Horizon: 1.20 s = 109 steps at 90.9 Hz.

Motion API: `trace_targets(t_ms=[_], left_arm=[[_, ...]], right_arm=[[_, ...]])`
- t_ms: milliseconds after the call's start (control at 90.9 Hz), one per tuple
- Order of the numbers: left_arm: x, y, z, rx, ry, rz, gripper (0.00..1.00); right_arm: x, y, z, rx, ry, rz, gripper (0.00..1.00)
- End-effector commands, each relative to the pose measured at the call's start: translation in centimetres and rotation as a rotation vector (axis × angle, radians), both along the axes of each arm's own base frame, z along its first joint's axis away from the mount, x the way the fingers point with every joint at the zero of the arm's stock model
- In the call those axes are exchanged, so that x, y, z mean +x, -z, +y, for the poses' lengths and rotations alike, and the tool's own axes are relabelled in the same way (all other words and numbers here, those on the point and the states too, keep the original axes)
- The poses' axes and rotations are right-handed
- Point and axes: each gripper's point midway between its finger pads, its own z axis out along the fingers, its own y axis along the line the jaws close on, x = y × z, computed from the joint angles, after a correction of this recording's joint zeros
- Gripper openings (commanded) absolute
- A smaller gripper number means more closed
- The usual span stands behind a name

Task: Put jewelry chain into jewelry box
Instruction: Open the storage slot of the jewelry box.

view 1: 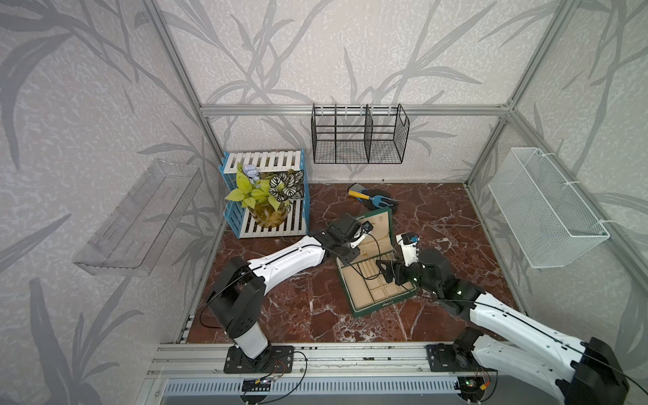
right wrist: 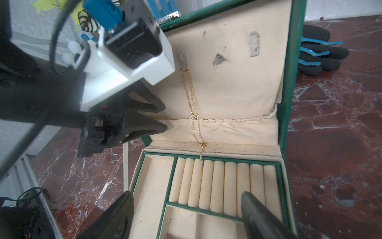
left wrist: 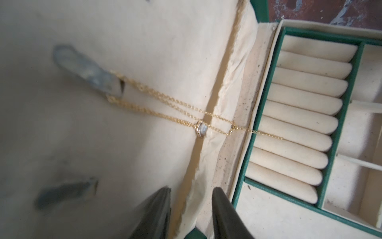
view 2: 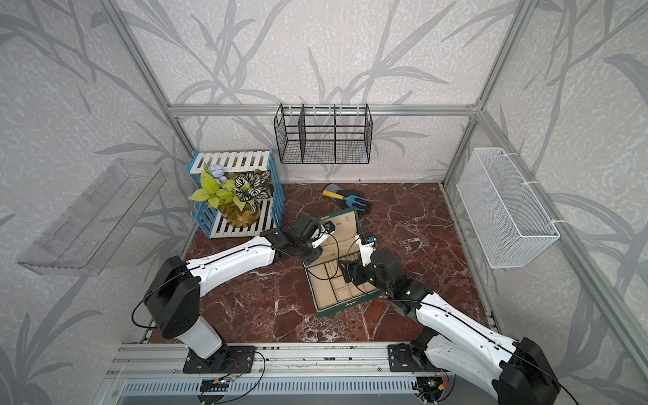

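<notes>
- The jewelry chain (right wrist: 193, 99) hangs from a hook (right wrist: 183, 60) on the open lid's lining, with its tail across the hinge edge onto the ring rolls (right wrist: 219, 182).
- The jewelry box (right wrist: 287, 82) stands open near the table's middle.
- The left gripper (right wrist: 165, 118) is just beside the chain, jaws apart and empty.
- The right gripper (right wrist: 187, 194) is over the tray, spread wide and empty.
- Judgement: placement appears unfinished. The next move calls for closing the left gripper on the chain.

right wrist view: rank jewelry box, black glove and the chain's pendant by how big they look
1. jewelry box, fills much of the frame
2. black glove, partly hidden behind the box and farther away
3. pendant on the jewelry chain, tiny
</notes>
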Motion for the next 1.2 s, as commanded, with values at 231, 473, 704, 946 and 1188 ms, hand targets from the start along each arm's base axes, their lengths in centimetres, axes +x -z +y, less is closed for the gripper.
trace_targets(t_ms=[231,473,704,946,1188], left_arm=[[0.4,0.8,-0.6,0.028,0.06,0.104,0.38],[0.0,2.0,-1.5,0.031,0.096,0.156,0.38],[0.5,2.0,-2.4,0.016,0.112,0.148,0.38],[0.0,2.7,-4.1,-0.006,0.161,0.188,0.39],[0.2,2.7,-3.4,0.027,0.151,0.164,0.38]], right_arm=[[0.1,-1.1,0.1,0.035,0.002,-0.024,0.84],[-0.2,-1.1,-0.3,0.038,0.011,-0.033,0.84],[-0.3,-1.0,-0.5,0.045,0.018,-0.033,0.84],[-0.6,-1.0,-0.6,0.047,0.014,-0.032,0.84],[-0.6,-1.0,-0.8,0.049,0.02,-0.034,0.84]])
